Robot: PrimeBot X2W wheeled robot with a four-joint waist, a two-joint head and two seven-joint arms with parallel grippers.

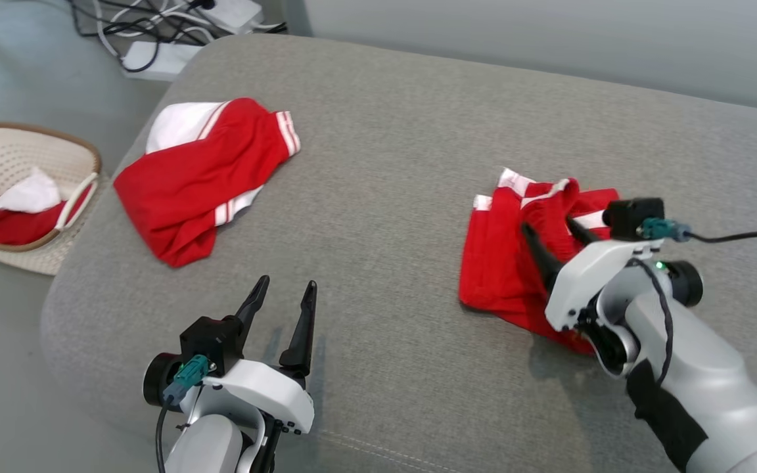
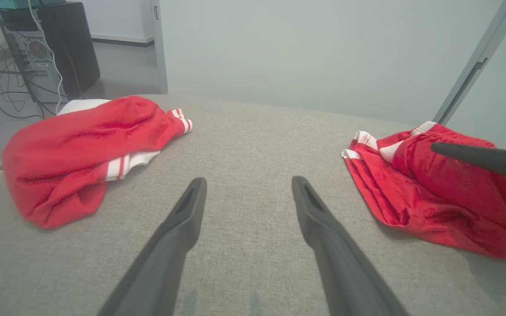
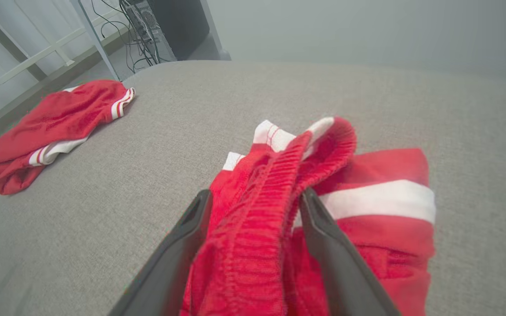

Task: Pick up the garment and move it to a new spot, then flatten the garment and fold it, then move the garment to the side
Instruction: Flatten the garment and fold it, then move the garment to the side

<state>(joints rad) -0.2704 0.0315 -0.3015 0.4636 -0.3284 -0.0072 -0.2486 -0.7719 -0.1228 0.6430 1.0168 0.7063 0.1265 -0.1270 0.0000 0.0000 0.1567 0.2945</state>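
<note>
A crumpled red garment (image 1: 493, 263) with white stripes lies on the right of the grey cushion (image 1: 385, 144). My right gripper (image 1: 548, 225) is open over it. In the right wrist view its fingers stand wide apart (image 3: 256, 193) with the garment's raised elastic waistband (image 3: 275, 184) between them, and the rest of the garment (image 3: 380, 175) is bunched in layers beyond. My left gripper (image 1: 288, 282) is open and holds nothing, low at the front of the cushion, well left of the garment (image 2: 411, 202). One right finger (image 2: 481, 159) shows over it in the left wrist view.
A second red and white garment (image 1: 201, 177) lies bunched at the cushion's far left. Beside the cushion on the floor stands a woven basket (image 1: 83, 154) with more red and white cloth. Cables and a power strip (image 1: 155, 56) lie beyond the far left corner.
</note>
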